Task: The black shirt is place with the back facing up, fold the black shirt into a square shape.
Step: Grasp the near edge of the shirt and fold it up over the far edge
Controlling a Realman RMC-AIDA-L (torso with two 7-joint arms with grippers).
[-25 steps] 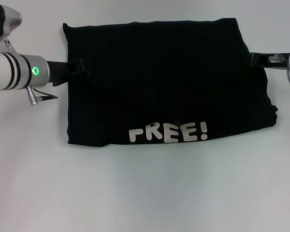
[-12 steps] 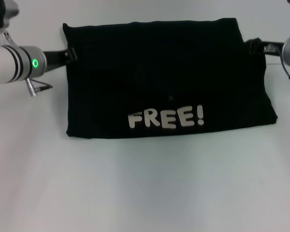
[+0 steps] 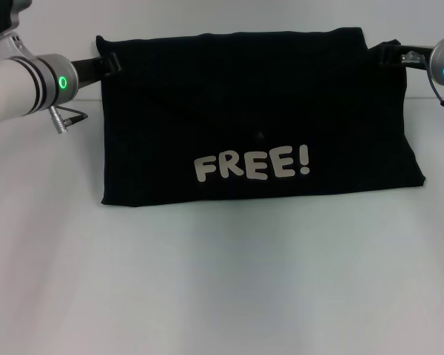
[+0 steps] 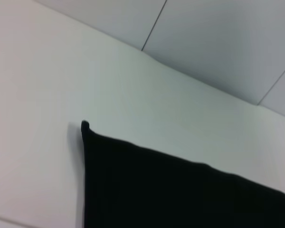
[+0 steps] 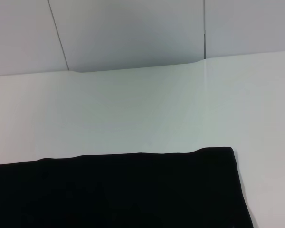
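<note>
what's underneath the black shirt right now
The white table shows all around the black shirt, which lies folded on it with "FREE!" facing up. The left gripper and right gripper sit at its far corners. Anything beneath the cloth is covered.

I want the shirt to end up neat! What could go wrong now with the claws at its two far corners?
1. The black shirt is a wide rectangle, not a square yet; if the left claw or the right claw lets go unevenly, the fold could land crooked.
2. The right edge flares out toward the near corner, so the next fold may not line up.
3. The cloth is soft and could bunch or drag on the table.
</note>
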